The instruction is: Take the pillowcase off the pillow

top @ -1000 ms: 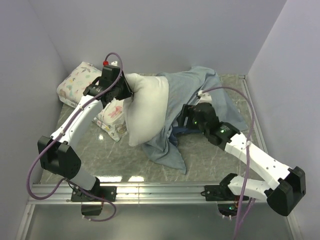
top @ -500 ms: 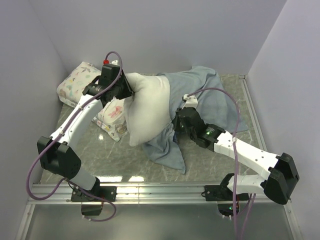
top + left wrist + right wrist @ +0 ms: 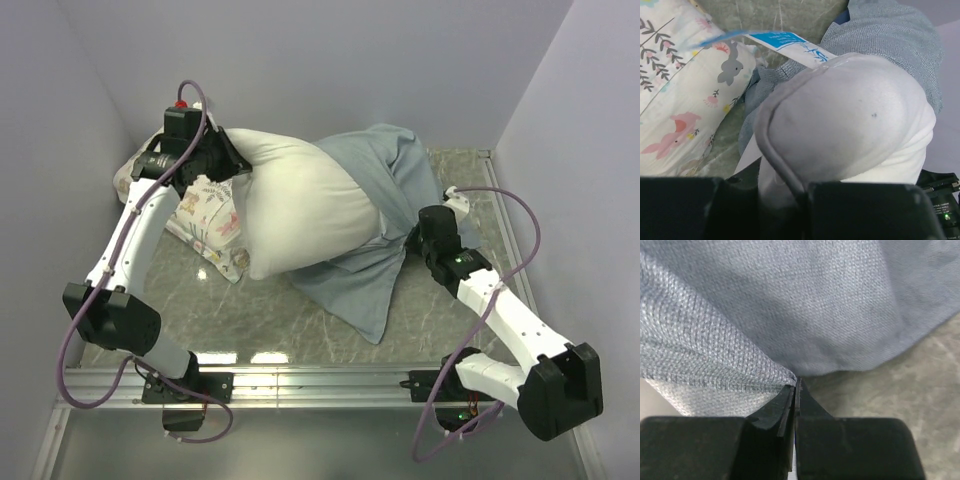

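The plain white pillow [image 3: 300,205] lies across the middle of the table, its right end still inside the blue-grey pillowcase [image 3: 375,180]. My left gripper [image 3: 215,160] is at the pillow's far-left corner and shut on it. In the left wrist view that piped corner of the pillow [image 3: 850,115] runs down between the left gripper's [image 3: 790,195] black fingers. My right gripper [image 3: 420,228] is at the pillowcase's right side, shut. In the right wrist view a fold of the pillowcase [image 3: 790,300] ends in the tips of the closed right gripper [image 3: 796,390].
A smaller floral-print pillow [image 3: 205,220] lies under the left arm at the back left, also seen as the floral pillow [image 3: 685,100] in the left wrist view. A white-and-blue label [image 3: 785,42] hangs off the pillow. Marble tabletop [image 3: 250,310], walls on three sides, metal rail [image 3: 300,375] in front.
The right gripper went from open to shut on the pillowcase and drew back to the right. The left gripper carried the pillow's corner up and left, so more white pillow shows.
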You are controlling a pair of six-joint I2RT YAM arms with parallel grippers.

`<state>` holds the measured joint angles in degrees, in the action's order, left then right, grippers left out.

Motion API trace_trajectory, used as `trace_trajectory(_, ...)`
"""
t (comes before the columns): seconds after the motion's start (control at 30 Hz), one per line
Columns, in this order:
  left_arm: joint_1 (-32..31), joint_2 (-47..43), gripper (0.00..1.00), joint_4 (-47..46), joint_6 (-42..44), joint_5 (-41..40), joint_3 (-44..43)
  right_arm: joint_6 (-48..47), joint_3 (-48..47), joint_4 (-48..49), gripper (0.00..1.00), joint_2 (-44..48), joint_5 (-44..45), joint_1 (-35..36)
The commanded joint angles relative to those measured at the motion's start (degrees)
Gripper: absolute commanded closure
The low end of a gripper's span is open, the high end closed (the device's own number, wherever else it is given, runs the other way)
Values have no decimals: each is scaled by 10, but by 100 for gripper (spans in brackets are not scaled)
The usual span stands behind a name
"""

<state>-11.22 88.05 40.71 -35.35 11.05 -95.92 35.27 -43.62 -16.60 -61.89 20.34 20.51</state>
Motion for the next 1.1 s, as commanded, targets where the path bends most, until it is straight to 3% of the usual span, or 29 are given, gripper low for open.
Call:
trace_trajectory(0.0, 59, -1, 100, -65, -2, -31, -52, 6, 3, -40, 100, -5, 23, -23)
trace_trajectory(0.1, 61, 28, 90, -81, 3, 12, -41, -1, 12, -1, 100, 10, -44, -6)
trace_trajectory(0.27, 48, 52, 33, -72, 43, 15, -60, -3, -15, -4, 100, -3, -22, 92)
trace_trajectory(0.37, 37, 37, 21, -58, 58, -12, -84, 1, -19, -1, 100, -20, -2, 139)
trace_trajectory(0.53, -24, 8, 15, -23, 91, -135, -114, 12, 0, 12, 100, -31, 0, 171)
trace_trajectory(0.63, -71, 24, 13, -6, 106, -145, -122, 11, 6, 14, 100, -35, 0, 170)
trace_trajectory(0.67, -87, 33, 1, -2, 110, -142, -124, 11, 8, 15, 100, -34, -2, 170)
trace_trajectory(0.83, -160, 105, 1, 17, 138, -158, -132, 8, 10, 17, 100, -31, 1, 171)
trace_trajectory(1.07, -186, 218, 1, 19, 122, -221, -132, 8, 20, 34, 100, -47, -17, 170)
